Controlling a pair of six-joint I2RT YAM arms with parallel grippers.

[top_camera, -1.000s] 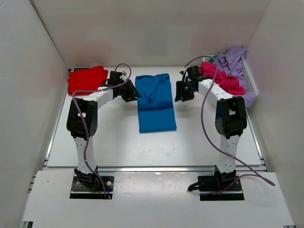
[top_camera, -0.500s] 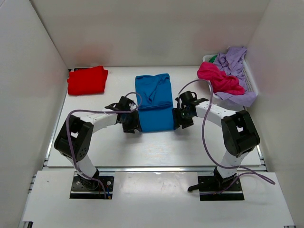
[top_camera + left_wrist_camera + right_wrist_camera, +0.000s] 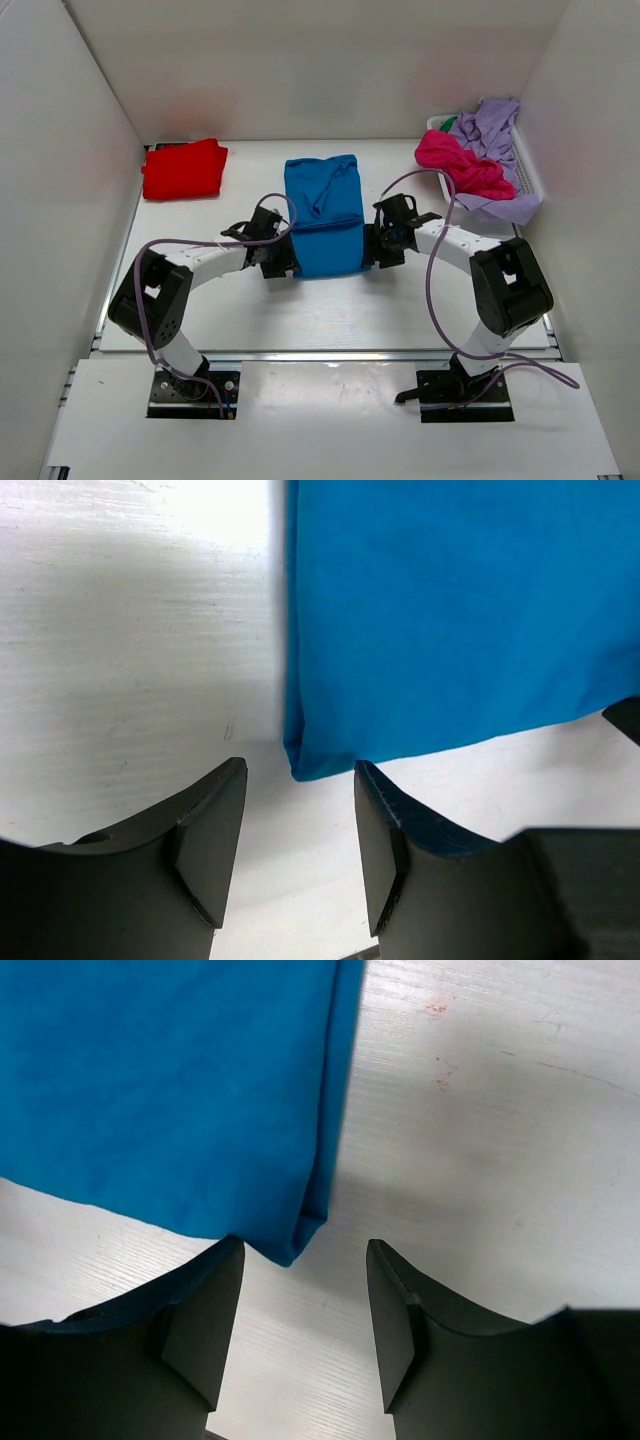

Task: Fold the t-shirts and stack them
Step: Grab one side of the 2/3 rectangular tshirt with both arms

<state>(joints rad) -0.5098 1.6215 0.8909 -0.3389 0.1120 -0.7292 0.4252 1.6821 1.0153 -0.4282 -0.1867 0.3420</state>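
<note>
The blue t-shirt (image 3: pixel 323 215) lies flat on the table (image 3: pixel 210 305). The left gripper (image 3: pixel 298 785), jaws apart, straddles its near left corner. The right gripper (image 3: pixel 304 1260), jaws apart, straddles its near right corner.

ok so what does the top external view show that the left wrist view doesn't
Only top external: the red t-shirt folded at the far left, the pink t-shirt and lilac t-shirt heaped on the basket, and the right pincer beside the blue t-shirt. Only left wrist: that shirt's near left corner at the gap between the fingers of the open left pincer. Both: the blue t-shirt flat on the table.
</note>
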